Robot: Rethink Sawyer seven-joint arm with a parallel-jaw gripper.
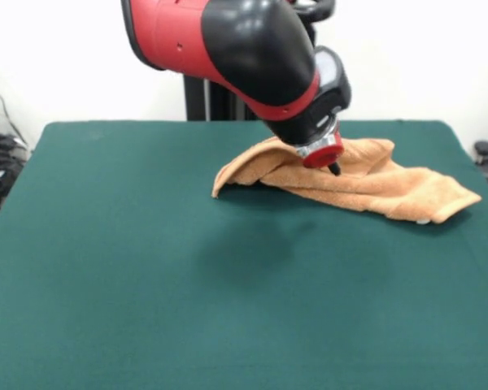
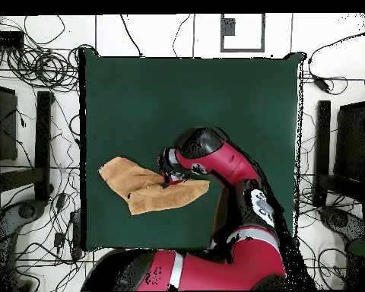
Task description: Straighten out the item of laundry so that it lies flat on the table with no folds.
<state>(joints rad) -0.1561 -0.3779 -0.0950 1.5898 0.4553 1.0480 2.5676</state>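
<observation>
The orange-tan towel (image 1: pixel 382 185) lies crumpled on the dark green table (image 1: pixel 146 260), at the far right in the front view. It is bunched into folds, with a raised ridge on its left part and a flatter end reaching toward the table's right edge. In the overhead view the towel (image 2: pixel 144 190) sits at the lower left of the table (image 2: pixel 216 99). My gripper (image 1: pixel 335 169) points down and its tip is still above the middle of the towel; from above, the gripper (image 2: pixel 171 180) is over the towel's right part. The arm hides part of the towel behind it.
The red and black arm (image 1: pixel 252 49) leans over the far side of the table. Tangled cables (image 2: pixel 33 68) and dark equipment (image 2: pixel 349 152) lie on the floor around the table. The towel's end lies close to the table's edge (image 1: pixel 472 203).
</observation>
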